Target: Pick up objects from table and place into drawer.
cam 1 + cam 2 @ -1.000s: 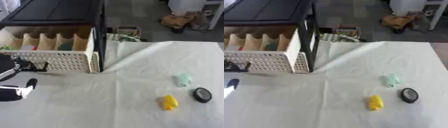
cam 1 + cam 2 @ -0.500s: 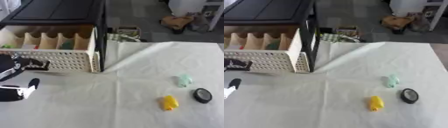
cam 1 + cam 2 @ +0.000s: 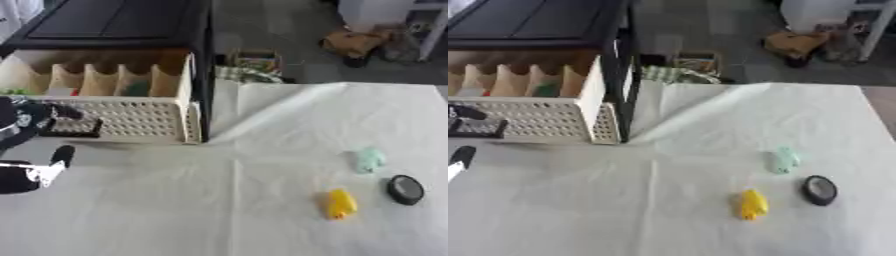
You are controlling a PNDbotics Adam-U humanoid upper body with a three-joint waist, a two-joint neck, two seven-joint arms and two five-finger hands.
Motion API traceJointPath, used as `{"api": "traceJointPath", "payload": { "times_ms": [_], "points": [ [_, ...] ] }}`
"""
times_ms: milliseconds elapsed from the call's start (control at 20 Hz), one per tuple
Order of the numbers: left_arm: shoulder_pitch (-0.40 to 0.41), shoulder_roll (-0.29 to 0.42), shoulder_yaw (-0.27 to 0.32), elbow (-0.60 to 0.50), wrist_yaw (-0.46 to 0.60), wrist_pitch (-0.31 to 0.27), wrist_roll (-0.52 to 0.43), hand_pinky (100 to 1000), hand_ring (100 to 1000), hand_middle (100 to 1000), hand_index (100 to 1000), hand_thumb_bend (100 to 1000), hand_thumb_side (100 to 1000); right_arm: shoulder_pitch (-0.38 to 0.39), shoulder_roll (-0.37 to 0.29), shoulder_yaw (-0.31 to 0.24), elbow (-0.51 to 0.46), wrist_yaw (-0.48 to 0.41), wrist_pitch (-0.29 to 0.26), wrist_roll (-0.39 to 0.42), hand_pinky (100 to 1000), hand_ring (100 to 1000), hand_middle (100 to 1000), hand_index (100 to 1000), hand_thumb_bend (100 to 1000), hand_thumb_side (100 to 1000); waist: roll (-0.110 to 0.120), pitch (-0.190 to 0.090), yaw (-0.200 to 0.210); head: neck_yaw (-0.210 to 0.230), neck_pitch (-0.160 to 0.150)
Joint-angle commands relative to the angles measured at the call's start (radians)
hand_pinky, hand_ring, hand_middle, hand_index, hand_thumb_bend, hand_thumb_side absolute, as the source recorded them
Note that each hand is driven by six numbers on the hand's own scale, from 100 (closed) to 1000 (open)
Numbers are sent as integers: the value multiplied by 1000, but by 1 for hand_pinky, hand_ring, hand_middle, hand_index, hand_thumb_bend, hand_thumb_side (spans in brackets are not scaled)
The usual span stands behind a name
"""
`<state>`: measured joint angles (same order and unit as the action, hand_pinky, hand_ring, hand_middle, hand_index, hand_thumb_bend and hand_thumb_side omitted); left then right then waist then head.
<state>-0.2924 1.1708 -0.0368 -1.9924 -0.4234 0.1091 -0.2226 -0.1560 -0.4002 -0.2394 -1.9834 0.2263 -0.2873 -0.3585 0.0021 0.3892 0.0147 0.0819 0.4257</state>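
Note:
A cream drawer (image 3: pixel 131 117) with a perforated front stands pulled out of a black cabinet (image 3: pixel 122 22) at the upper left; its slots hold a few small items, green and red among them. On the white cloth at the right lie a yellow object (image 3: pixel 340 203), a pale green object (image 3: pixel 369 159) and a round black disc (image 3: pixel 405 189). My left hand (image 3: pixel 35 170) is at the left edge in front of the drawer, fingers relaxed and holding nothing; its arm crosses the drawer's front. My right hand shows in neither view.
The table is covered by a white cloth (image 3: pixel 262 210) with a raised fold running up from the drawer's corner. Beyond the table's far edge lie a basket of things (image 3: pixel 249 65), a brown bundle (image 3: pixel 354 42) and white furniture legs (image 3: pixel 424 30) on the floor.
My left hand has shifted slightly at the left edge in front of the drawer. The three objects on the cloth have not moved.

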Motion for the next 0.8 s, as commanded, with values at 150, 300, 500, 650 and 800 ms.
{"api": "traceJointPath", "payload": {
  "times_ms": [150, 300, 500, 650, 800],
  "points": [
    [12, 44, 46, -8, 11, -26, 19, 100, 100, 100, 849, 105, 408, 2, -14, -11, -17, -7, -1, -5, 758, 697, 392, 824, 385, 971, -1, -26, 5, -10, 3],
    [22, 37, 64, -8, 32, -55, 32, 100, 100, 100, 845, 105, 408, 5, -15, -14, -17, -6, -1, -9, 758, 698, 394, 824, 382, 974, -2, -29, 8, -22, 5],
    [21, 20, 92, -8, 92, -116, 55, 100, 100, 100, 821, 105, 408, 6, -18, -17, -17, -5, -2, -15, 758, 698, 397, 824, 378, 977, -3, -34, 12, -39, 8],
    [17, 6, 115, -8, 146, -164, 79, 100, 100, 100, 813, 105, 408, 8, -20, -18, -17, -5, -2, -19, 758, 699, 398, 824, 376, 980, -3, -38, 15, -50, 13],
    [16, -7, 136, -8, 192, -205, 110, 100, 100, 100, 802, 105, 408, 10, -24, -19, -17, -4, -4, -24, 758, 700, 402, 824, 374, 983, -4, -44, 17, -59, 18]
  ]
}}
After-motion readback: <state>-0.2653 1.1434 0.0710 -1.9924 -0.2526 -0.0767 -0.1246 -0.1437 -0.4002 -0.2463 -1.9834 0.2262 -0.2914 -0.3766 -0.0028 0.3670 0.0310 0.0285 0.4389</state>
